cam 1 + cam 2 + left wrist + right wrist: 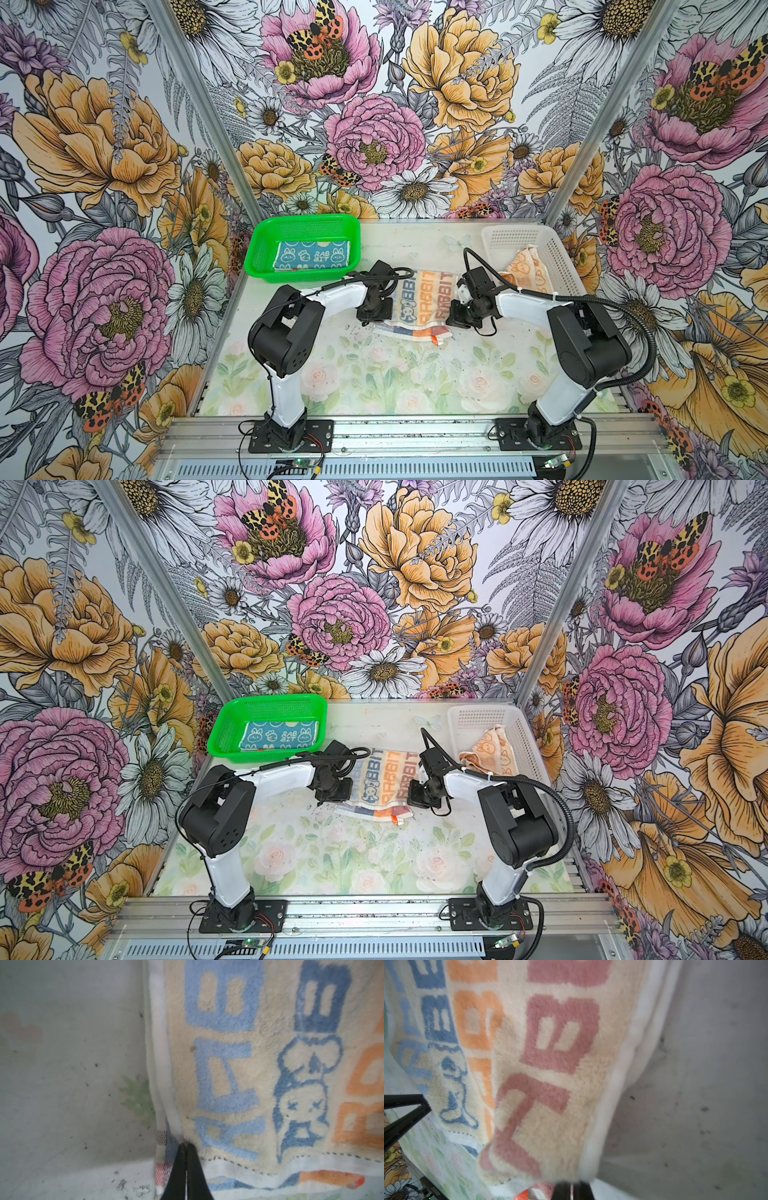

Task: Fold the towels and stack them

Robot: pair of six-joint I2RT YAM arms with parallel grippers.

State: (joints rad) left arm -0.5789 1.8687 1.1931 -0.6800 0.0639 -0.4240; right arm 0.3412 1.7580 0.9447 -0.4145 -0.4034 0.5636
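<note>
Mid-frame in both top views, the cream towel (419, 305) lies on the surface (374, 374); my left fingers (179, 1161) pinch its left edge, my right fingers (562, 1189) its lifted right corner.

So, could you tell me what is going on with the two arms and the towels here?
Both arms are at work on the cream towel in the middle of the table. The left end effector and the right end effector are each shut on one side of it. The blue towel lies folded in the green basket; the orange towel sits crumpled in the white basket.
</note>
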